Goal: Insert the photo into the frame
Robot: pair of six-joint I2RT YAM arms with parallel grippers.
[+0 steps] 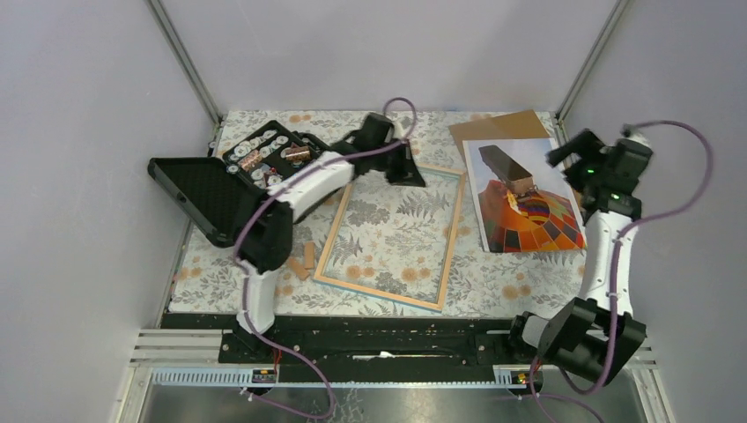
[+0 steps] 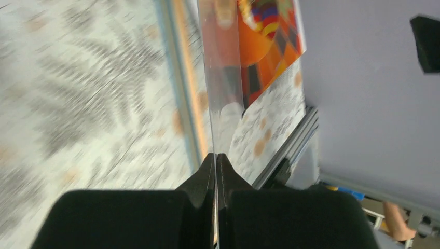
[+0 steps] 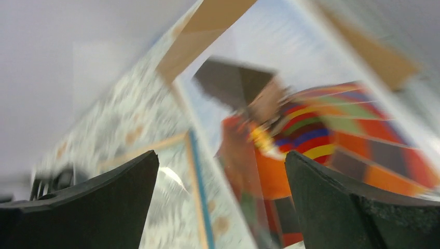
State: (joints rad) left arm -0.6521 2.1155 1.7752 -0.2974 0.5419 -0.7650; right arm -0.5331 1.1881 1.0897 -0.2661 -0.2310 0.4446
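1. Top view: frame [image 1: 379, 294] lies flat mid-desk [image 1: 493, 282], wood rim up. Left fingers [image 1: 408, 167] sit above its far edge. Photo [image 1: 528, 211] lies face up near the far right corner, overlapping a brown backing board [image 1: 498, 128]. Right fingers [image 1: 564, 156] hang over its right edge.
2. Left wrist: left fingers [image 2: 200, 179] pinched together on a thin clear sheet above the frame.
3. Right wrist: right fingers [image 3: 104, 197] spread wide, holding nothing; photo [image 3: 332, 135] below, blurred.

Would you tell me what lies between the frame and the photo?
Nothing: only a bare strip of floral table cover separates the frame from the photo, seen in the top view.
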